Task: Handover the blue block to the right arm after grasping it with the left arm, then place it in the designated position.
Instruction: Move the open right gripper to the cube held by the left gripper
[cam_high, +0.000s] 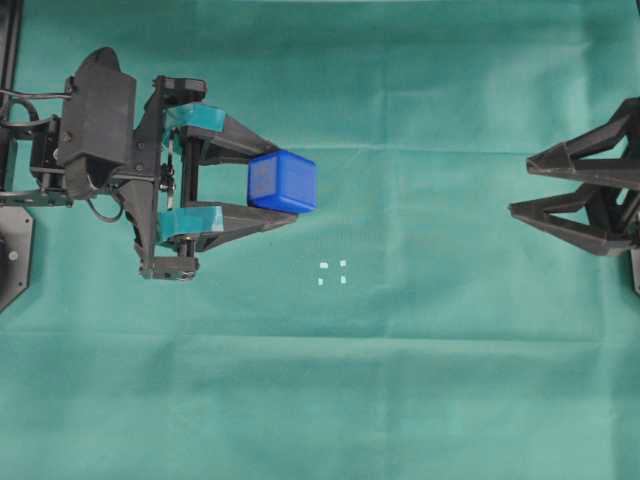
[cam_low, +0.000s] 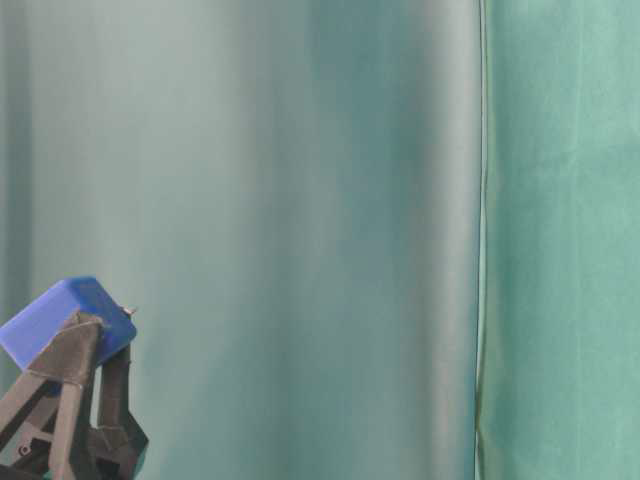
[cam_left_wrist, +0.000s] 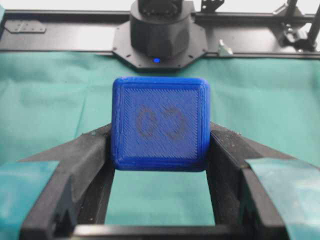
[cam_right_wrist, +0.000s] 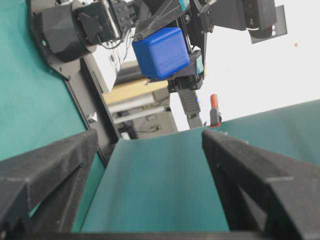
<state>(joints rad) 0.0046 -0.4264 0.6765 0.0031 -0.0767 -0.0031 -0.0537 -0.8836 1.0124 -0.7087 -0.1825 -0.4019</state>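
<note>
**Block held aloft by left arm; right gripper standing wide**

I see the left gripper (cam_high: 272, 188) clamped on the blue block (cam_high: 282, 181), pinched between its two fingertips with the teal pads (cam_high: 195, 118) further back on the fingers. The table-level view shows the block raised off the green surface (cam_high: 400, 380). The right gripper (cam_high: 520, 185) sits well apart at the right edge, jaws spread and holding nothing. The designated position (cam_high: 333, 272), four white marks, lies on the cloth near the block, unoccupied.
</note>
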